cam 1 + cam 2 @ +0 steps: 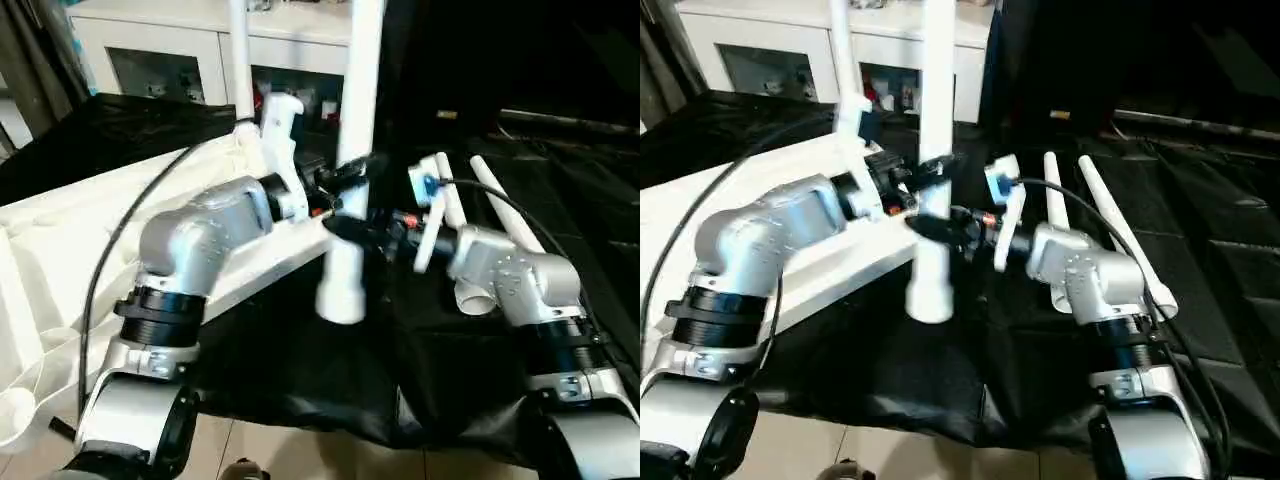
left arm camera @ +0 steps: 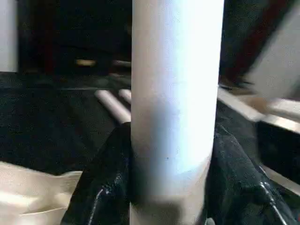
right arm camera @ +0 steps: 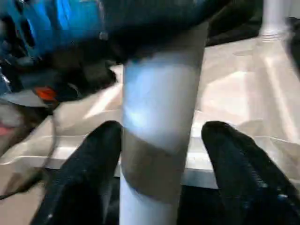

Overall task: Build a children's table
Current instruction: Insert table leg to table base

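One leg stands upright between both arms — tabletop left, two loose legs right.

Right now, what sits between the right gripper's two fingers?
The upright white leg, seen in the right wrist view. One finger touches it; the other stands apart from it.

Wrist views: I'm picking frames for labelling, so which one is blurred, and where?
Right wrist view: the top is smeared, and the leg is soft. Left wrist view: the leg is fairly clean; the background is out of focus.
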Controlling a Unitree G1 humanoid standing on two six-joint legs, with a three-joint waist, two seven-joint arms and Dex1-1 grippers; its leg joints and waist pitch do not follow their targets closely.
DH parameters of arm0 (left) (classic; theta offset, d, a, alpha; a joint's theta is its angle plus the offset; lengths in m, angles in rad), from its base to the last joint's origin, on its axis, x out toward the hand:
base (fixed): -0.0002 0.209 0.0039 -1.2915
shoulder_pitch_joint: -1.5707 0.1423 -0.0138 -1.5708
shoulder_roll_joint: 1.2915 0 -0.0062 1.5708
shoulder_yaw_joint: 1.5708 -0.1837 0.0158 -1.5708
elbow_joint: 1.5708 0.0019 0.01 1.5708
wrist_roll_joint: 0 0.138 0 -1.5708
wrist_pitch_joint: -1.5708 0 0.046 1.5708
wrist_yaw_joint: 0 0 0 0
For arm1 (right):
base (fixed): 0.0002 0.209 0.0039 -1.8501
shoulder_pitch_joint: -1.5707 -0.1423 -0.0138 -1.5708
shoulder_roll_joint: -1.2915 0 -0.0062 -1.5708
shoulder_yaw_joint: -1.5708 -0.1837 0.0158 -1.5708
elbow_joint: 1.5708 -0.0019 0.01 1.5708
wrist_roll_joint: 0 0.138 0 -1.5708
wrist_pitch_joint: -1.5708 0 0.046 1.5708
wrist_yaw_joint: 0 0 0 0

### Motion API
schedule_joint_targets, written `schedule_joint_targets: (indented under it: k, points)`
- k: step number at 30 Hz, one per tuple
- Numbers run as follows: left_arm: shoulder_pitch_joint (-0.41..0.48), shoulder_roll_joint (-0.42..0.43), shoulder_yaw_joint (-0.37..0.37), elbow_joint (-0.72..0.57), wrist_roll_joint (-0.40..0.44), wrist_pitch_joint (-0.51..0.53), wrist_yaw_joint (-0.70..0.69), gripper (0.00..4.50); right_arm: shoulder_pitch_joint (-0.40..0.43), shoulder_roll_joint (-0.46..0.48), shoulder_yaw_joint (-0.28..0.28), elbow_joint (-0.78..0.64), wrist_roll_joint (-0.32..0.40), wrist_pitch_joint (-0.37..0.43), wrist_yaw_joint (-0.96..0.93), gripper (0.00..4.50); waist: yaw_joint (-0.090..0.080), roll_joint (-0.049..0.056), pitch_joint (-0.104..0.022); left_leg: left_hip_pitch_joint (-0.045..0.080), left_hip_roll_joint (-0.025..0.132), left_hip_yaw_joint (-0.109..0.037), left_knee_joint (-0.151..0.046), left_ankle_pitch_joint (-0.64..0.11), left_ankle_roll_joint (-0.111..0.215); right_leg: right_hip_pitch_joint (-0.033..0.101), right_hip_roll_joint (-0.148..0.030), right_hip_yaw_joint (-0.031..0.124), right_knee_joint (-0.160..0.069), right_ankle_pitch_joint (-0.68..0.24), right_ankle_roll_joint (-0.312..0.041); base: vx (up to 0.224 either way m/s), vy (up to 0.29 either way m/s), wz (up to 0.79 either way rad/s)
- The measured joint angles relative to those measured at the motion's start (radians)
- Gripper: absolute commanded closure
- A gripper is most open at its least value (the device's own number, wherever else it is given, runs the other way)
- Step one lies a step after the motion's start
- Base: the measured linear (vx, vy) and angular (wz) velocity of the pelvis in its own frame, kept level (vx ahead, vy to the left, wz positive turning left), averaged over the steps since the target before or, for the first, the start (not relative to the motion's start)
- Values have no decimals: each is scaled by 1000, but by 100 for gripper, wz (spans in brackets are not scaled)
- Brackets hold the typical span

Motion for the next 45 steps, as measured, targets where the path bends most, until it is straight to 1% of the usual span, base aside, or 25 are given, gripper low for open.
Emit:
schedule_joint_targets:
  k: [5, 12, 15, 16, 18, 20, 21, 25, 29, 30, 31, 33, 34, 36, 40, 45]
  points:
    - [0, -32, 28, 0, 23, -14, 61, 270, 0, 55, 20, 0, -46, -3, -99, 149, -7, 0, 0, 0, 0, 0, -3, 0, 0, 0, 0, 0, -2, -1, 1, 0, 0, 0]
    - [-4, -44, 34, -6, 30, -27, 78, 270, -1, 98, 11, 28, -46, 13, -153, 149, -14, 0, 0, -1, -1, 0, -4, 0, 0, 0, 0, 0, -5, -1, 1, 0, 0, 0]
    - [-4, -49, 36, -6, 38, -29, 85, 270, -12, 109, -4, 40, -42, 41, -166, 149, -17, -1, 0, -1, -1, 0, -5, 0, 0, 0, 0, 0, -5, -1, 1, 0, 0, 0]
    - [-4, -53, 37, -6, 43, -32, 88, 270, -14, 116, -17, 46, -36, 54, -171, 176, -18, 0, 0, -1, -1, 1, -5, 0, 0, 0, 0, 0, -5, -1, 1, 0, 0, 0]
    - [-4, -57, 37, -6, 48, -34, 92, 270, -14, 125, -32, 58, -16, 71, -173, 183, -18, -1, 0, -1, -1, 1, -5, 0, 0, 0, 0, 0, -5, -1, 1, 0, 0, 0]
    - [-4, -57, 37, -6, 51, -34, 94, 270, -16, 132, -38, 60, -4, 81, -174, 217, -18, -1, 0, -1, -1, 1, -5, 0, 0, 0, 0, 0, -5, -1, 1, 0, 0, 0]
    - [-4, -56, 36, -6, 51, -34, 94, 270, -19, 130, -37, 60, -4, 89, -173, 225, -17, -1, 0, -1, -1, 1, -5, 0, 0, 0, 0, 0, -5, -1, 1, 0, 0, 0]
    - [-4, -55, 33, -4, 52, -34, 82, 270, -33, 101, -6, 56, -15, 107, -147, 229, -15, -1, 0, -1, -1, 1, -5, 0, 0, 0, 0, 0, -5, -1, 1, 0, 0, 0]
    - [-4, -55, 31, 0, 52, -34, 68, 270, -33, 82, 12, 49, -33, 106, -124, 229, -17, -1, 0, -1, -1, 1, -5, 0, 0, 0, 0, 0, -5, 0, 1, 0, 0, 0]
    - [-4, -54, 30, 0, 52, -34, 63, 270, -33, 79, 13, 48, -35, 106, -121, 190, -17, -1, 0, -1, -1, 1, -5, 0, 0, 0, 0, 0, -5, 0, 1, 0, 0, 0]
    - [-4, -53, 29, 0, 53, -34, 57, 270, -33, 77, 14, 46, -36, 108, -118, 180, -17, -1, 0, -1, -1, 1, -5, 0, 0, 0, 0, 0, -5, 0, 1, 0, 0, 0]
    - [-5, -45, 30, -1, 57, -36, 55, 270, -33, 73, 14, 48, -36, 120, -118, 175, -17, -1, 0, -1, -1, 1, -5, 0, 0, 0, 0, 0, -6, 0, 1, 0, 0, 0]
    - [-5, -42, 32, -1, 60, -36, 55, 270, -33, 71, 15, 49, -35, 130, -117, 146, -17, -1, 0, -1, -1, 1, -5, 0, 0, 0, 0, 0, -6, 0, 1, 0, 0, 0]
    - [-5, -43, 32, -1, 60, -36, 54, 270, -33, 65, 18, 49, -35, 133, -114, 138, -17, -1, 0, -1, -1, 1, -5, 0, 0, 0, 0, 0, -6, 0, 1, 0, 0, 0]
    - [-5, -38, 32, -1, 69, -42, 49, 270, -29, 51, 42, 48, -36, 179, -88, 135, -17, -1, 0, -1, -1, 1, -5, 0, 0, 0, 0, 0, -6, 0, 1, 0, 0, 0]
    - [-5, -38, 31, -1, 69, -41, 33, 270, -28, 54, 42, 48, -32, 194, -87, 135, -17, -1, 0, -1, -1, 1, -5, 0, 0, 0, 0, 0, -6, 0, 1, 0, 0, 0]
